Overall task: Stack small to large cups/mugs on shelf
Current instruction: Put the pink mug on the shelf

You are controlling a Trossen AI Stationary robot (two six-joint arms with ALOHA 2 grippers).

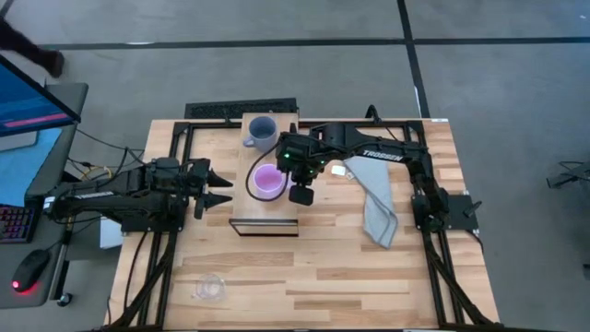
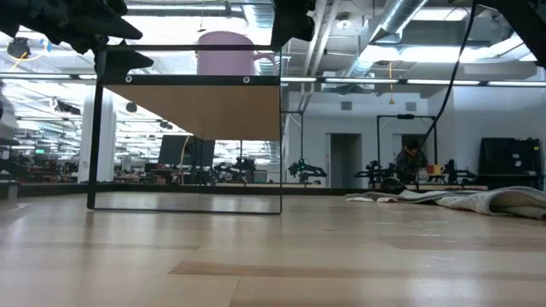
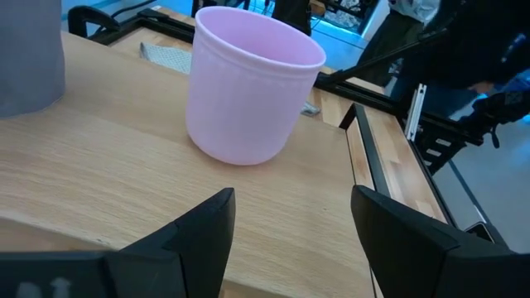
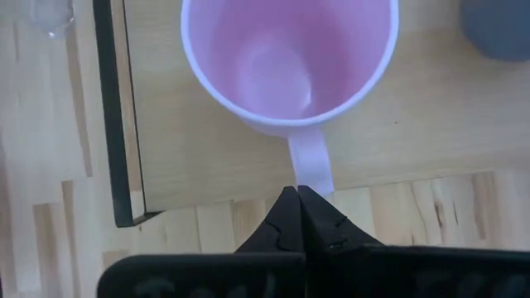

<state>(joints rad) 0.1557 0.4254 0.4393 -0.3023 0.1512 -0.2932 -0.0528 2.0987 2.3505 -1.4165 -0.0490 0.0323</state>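
The lilac mug (image 1: 268, 179) is stood upright on the shelf (image 1: 267, 214). Its handle (image 4: 310, 161) is close to the right gripper's (image 4: 298, 199) closed, empty fingers. Beside the shelf, the left gripper (image 1: 221, 186) is held with fingers apart.

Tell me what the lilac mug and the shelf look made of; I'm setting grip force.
Lilac mug: probably matte plastic, possibly glazed ceramic; walls thin, evenly coloured, faint ridge under the rim. Shelf: light wood with visible grain, on a thin dark frame, likely metal.

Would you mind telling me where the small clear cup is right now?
In the high view, the clear cup sits on the tabletop near its front-left corner, away from the shelf and both mugs.
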